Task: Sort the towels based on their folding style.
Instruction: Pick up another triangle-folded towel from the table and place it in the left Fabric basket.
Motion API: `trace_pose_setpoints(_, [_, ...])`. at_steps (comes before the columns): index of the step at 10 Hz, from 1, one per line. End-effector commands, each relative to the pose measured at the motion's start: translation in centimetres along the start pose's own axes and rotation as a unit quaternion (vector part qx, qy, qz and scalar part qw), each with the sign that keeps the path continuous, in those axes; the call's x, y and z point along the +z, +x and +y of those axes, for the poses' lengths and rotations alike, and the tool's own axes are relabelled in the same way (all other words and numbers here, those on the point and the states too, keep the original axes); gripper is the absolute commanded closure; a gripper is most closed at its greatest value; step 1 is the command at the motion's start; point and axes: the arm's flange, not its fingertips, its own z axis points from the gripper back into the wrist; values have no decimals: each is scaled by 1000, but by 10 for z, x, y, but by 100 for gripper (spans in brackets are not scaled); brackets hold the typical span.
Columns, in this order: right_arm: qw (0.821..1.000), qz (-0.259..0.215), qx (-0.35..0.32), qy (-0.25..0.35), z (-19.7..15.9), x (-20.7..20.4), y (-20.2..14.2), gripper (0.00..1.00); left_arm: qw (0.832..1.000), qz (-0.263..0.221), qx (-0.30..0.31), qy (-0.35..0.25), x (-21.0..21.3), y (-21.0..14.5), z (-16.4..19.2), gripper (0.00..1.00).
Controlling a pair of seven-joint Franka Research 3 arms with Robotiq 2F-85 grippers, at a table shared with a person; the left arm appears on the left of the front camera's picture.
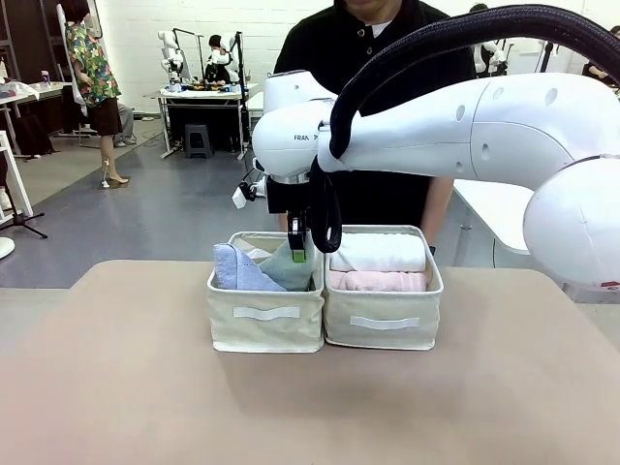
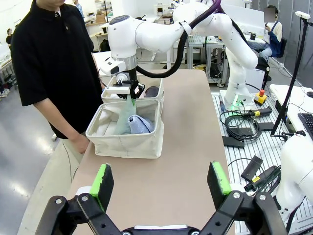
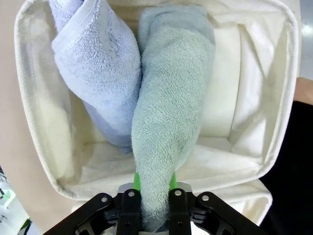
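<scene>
Risk: teal towel [image 3: 171, 122] dragged out of left bin [image 1: 266, 325] if lifted | right jaws flank its tip, grip uncertain | left jaws apart

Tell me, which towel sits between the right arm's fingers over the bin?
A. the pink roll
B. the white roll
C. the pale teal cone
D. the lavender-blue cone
C: the pale teal cone towel narrows down between the right gripper fingers, beside the lavender-blue cone towel.

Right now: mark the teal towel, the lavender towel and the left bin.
pale teal towel [image 3: 168, 127], right wrist view, mid-body of the cone.
lavender-blue towel [image 3: 95, 63], right wrist view, its wide folded body.
left bin [image 1: 266, 329], front view, front wall.
</scene>
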Motion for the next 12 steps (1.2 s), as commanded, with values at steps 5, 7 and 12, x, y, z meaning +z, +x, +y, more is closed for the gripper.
trace_pose_setpoints(5, [999,24,14,-18,-10,5,9,0,1000,-2,-4,1,0,0,-3,0])
trace_pose_setpoints(7, [999,24,13,-18,-10,5,8,0,1000,-2,-4,1,0,0,-3,0])
trace_pose_setpoints(12, [1000,24,9,-17,-9,4,6,0,1000,-2,-4,1,0,0,-3,0])
